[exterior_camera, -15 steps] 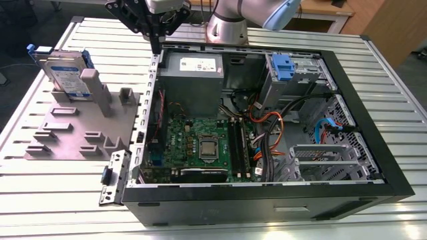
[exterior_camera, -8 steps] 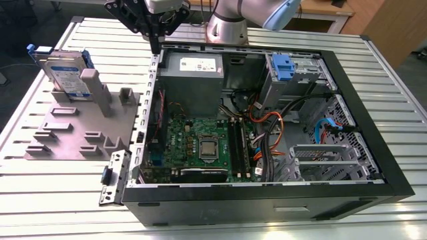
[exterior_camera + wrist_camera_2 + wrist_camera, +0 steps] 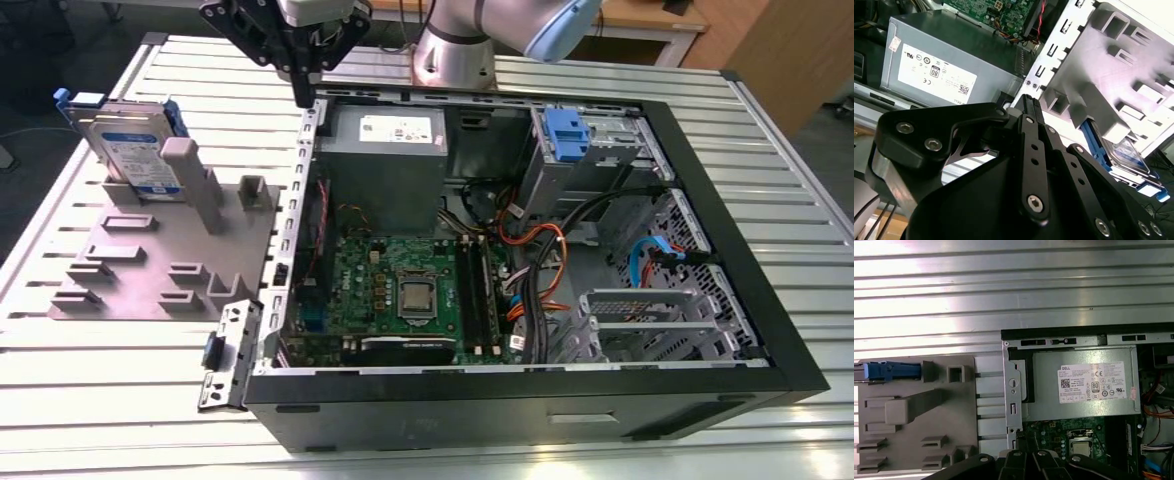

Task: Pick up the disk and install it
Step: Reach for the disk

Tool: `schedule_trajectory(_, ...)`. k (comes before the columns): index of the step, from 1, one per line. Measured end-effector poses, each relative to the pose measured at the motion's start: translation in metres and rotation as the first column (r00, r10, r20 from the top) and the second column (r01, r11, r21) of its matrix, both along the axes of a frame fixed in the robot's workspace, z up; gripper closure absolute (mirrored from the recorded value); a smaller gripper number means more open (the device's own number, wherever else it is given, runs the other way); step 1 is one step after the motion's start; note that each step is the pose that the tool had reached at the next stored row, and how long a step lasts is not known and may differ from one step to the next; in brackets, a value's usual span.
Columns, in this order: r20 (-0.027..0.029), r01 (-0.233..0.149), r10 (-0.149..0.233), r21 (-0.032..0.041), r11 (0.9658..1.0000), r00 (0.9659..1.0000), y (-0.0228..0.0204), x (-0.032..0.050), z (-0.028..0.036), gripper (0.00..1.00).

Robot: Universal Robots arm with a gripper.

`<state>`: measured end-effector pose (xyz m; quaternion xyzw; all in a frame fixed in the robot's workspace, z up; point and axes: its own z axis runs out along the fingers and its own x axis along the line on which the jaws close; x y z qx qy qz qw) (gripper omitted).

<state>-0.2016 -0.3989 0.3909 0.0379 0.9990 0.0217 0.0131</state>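
The disk [image 3: 131, 150], silver with a white-and-blue label and blue rails, stands upright on edge in a slot of the grey fixture plate [image 3: 147, 265] at the exterior view's left. It also shows in the second wrist view [image 3: 1126, 152], and its blue rail [image 3: 891, 371] shows in the first wrist view. My gripper [image 3: 307, 97] hangs above the back left corner of the open computer case [image 3: 534, 385], to the right of the disk and apart from it. Its black fingers [image 3: 1026, 107] are shut together with nothing between them.
Inside the case are a grey power-supply box [image 3: 384, 150] with a white sticker, a green motherboard [image 3: 400, 290], bundled cables [image 3: 547, 260] and a grey drive cage with a blue latch [image 3: 567, 135]. Tall grey posts [image 3: 200, 185] rise from the fixture beside the disk. The ribbed metal table [image 3: 120, 400] surrounds everything.
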Motion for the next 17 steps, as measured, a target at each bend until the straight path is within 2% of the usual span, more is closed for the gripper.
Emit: schedule_trajectory(17,0.0000,0.000,0.000,0.0000,1.0000,1.0000,0.0000,-0.0037,0.0000,0.89)
